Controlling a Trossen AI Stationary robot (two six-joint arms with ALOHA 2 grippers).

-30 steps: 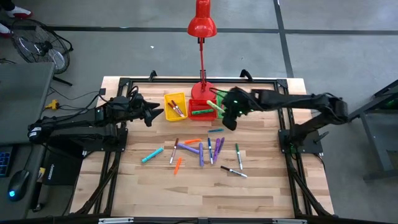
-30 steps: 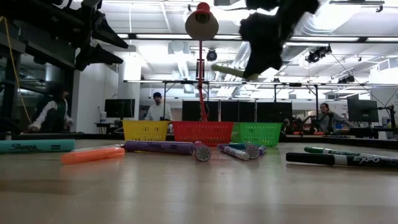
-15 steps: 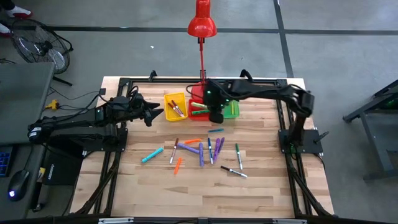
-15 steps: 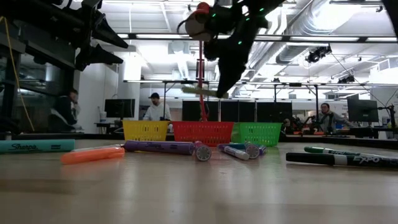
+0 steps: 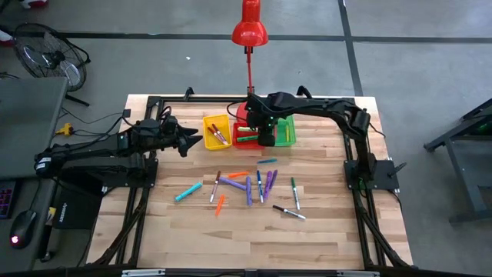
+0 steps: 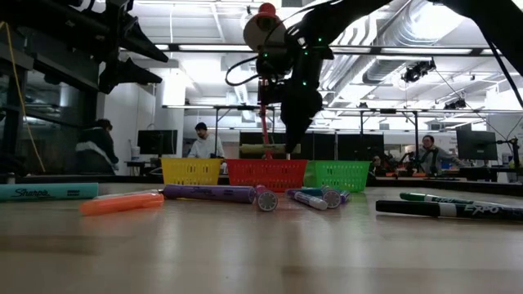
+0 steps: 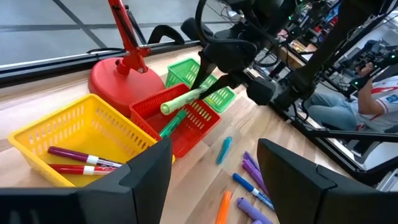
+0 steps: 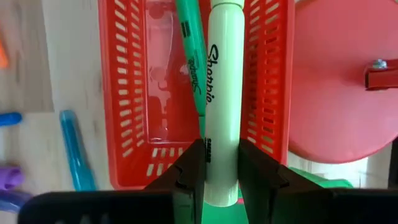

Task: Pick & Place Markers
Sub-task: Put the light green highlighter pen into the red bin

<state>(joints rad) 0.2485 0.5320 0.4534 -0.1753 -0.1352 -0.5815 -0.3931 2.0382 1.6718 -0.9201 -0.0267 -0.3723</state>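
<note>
Three bins (image 5: 248,132) sit side by side before the lamp base (image 7: 118,76), with markers (image 5: 250,185) scattered nearer the table's middle.

green bin (image 5: 286,132) partly hidden; left end effector (image 5: 194,139) state unclear

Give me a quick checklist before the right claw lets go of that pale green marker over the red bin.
1. Grip: right claw shut on the pale green marker: ok.
2. Position: marker above the red bin, not the green bin: ok.
3. Bin room: one green marker inside, space left: ok.
4. Height above the bin: marker near rim level in the low view: cannot tell exactly.
5. Lamp base beside the bin, clear of the claw: ok.
6. Left claw parked beyond the yellow bin: ok.
</note>
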